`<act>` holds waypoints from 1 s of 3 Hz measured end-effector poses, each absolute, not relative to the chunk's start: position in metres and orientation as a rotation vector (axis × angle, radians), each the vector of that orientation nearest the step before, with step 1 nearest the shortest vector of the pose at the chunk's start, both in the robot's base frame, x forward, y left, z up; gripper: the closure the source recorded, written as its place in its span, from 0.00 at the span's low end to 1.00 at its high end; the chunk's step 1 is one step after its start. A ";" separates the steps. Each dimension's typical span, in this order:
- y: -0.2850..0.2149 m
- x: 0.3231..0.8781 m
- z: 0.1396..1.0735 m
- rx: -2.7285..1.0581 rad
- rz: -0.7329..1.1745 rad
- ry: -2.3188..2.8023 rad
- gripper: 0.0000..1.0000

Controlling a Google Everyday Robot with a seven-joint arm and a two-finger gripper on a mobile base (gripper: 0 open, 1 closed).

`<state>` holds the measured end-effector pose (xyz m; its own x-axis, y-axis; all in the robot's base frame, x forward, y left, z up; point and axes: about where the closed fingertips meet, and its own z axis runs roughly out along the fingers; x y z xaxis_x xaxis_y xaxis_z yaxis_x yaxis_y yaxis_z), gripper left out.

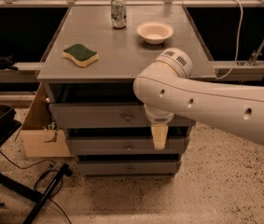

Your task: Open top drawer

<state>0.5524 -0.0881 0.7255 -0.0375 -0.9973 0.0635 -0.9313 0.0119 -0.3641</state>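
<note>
Here the gripper [159,135] hangs mid-frame, just low-right of the knob [128,117] on the top drawer [89,116], centre frame, likely lining up a pull; its opening can't be told.

**Matt grey, glossy white**

Matt grey counter [122,59] and top drawer [89,116], its knob [128,117] shiny metal. The cream plastic hand [159,141] hangs in front of the drawers (under a smooth, glossy white arm [215,104]). The sponge [80,55] is rough green over yellow foam.
</note>
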 end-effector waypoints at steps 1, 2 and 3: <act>-0.089 0.593 0.691 -2.013 -0.368 2.065 0.00; -0.088 0.615 0.670 -2.015 -0.290 2.074 0.00; -0.091 0.626 0.652 -2.011 -0.235 2.098 0.18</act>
